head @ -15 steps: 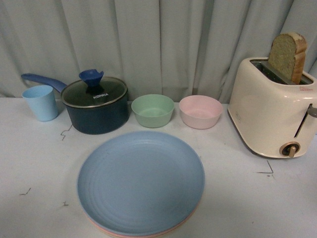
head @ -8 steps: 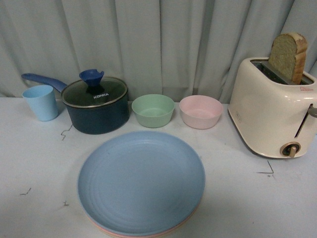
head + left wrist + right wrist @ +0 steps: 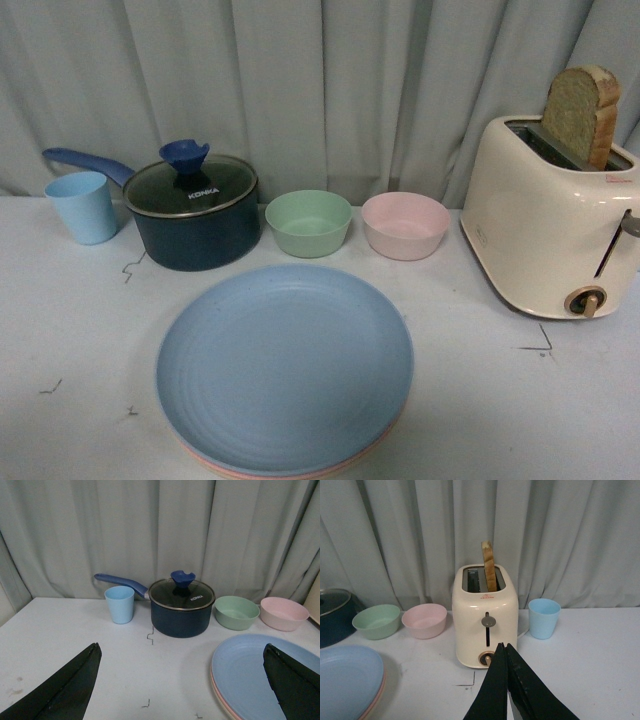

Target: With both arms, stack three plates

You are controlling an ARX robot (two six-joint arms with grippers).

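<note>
Left jaws spread wide; right jaws pressed together, seemingly empty; plates stacked.

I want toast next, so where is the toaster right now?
In the front view the toaster stands at the table's right, just right of the pink bowl, with a bread slice sticking up from its slot.

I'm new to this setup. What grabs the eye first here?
The plate stack with blue on top fills the table's near middle. At the right, a cream toaster has a bread slice sticking up. Behind the plates to the left sits a lidded dark blue pot.
</note>
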